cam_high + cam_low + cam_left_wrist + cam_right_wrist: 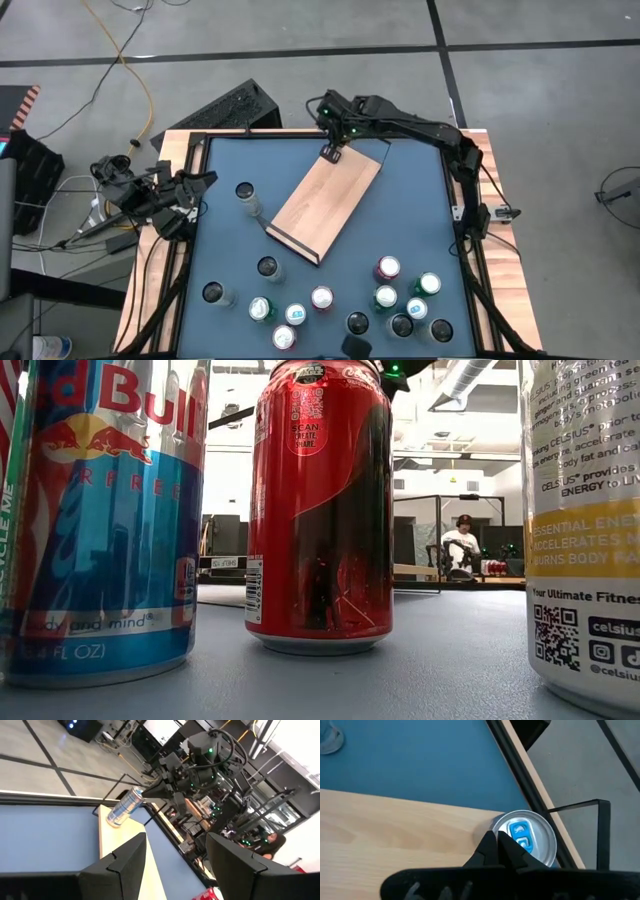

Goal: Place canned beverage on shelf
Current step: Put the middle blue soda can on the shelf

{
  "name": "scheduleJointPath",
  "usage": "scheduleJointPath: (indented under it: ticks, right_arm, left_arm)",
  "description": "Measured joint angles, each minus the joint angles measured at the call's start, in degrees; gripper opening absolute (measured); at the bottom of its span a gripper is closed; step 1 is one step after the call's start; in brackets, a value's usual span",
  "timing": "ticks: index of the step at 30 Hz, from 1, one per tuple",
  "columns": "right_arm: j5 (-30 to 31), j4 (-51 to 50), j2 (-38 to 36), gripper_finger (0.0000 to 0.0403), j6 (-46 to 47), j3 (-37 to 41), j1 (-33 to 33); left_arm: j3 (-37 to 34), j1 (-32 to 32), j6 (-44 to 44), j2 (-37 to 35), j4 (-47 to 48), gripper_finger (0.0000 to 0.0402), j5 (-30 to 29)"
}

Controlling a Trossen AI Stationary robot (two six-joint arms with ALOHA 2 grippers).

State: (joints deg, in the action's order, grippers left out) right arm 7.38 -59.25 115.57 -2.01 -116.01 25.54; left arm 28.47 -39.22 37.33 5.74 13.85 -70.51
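Right wrist view: the right pincer (pixel 502 847) hangs clenched and empty directly over the top of a can (pixel 526 840), its tips just above the lid. The can stands upright at the far corner of the shelf (pixel 395 835), beside the wire rail (pixel 590 827). From above, this pincer (pixel 332 153) sits at the shelf's (pixel 330 200) far end.

The can appears placed; the step in hand is judged to be the retreat. Lift the right pincer straight up before any sideways travel. Keep the tips closed, so neither one catches the lid or the rail. A slanted exit could tip the can off the board edge.

The left pincer (pixel 200 182) waits half-open and empty at the desk's (pixel 225 165) left rim, well apart from the shelf. More cans (pixel 385 296) stand grouped on the desk beyond the shelf's near end.
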Motion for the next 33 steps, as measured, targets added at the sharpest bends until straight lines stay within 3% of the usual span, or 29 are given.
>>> scheduleJointPath:
  ticks: [2,6,10,21,33]
  right_arm:
    - [-0.29,0.42,0.00,0.0000,-0.41,0.00,0.29]
    - [-8.20,0.90,-1.13,0.0000,-3.83,-0.41,-0.76]
    - [-8.52,-3.77,-1.49,0.0000,-7.02,-0.89,-2.52]
    - [-5.96,-5.21,3.75,0.0000,-8.60,-0.70,-2.18]
    - [-1.51,-4.71,3.82,0.0000,-9.00,-0.68,0.51]
  left_arm:
    - [0.00,0.01,-0.01,0.00,0.04,0.0194,-0.64]
    - [0.00,0.01,0.01,0.00,0.02,0.0194,-0.70]
    - [0.00,0.02,0.13,0.00,0.25,0.0194,-0.69]
    - [0.00,0.00,0.25,0.00,0.92,0.0194,-0.69]
    - [0.00,0.00,0.23,0.00,1.29,0.0194,-1.95]
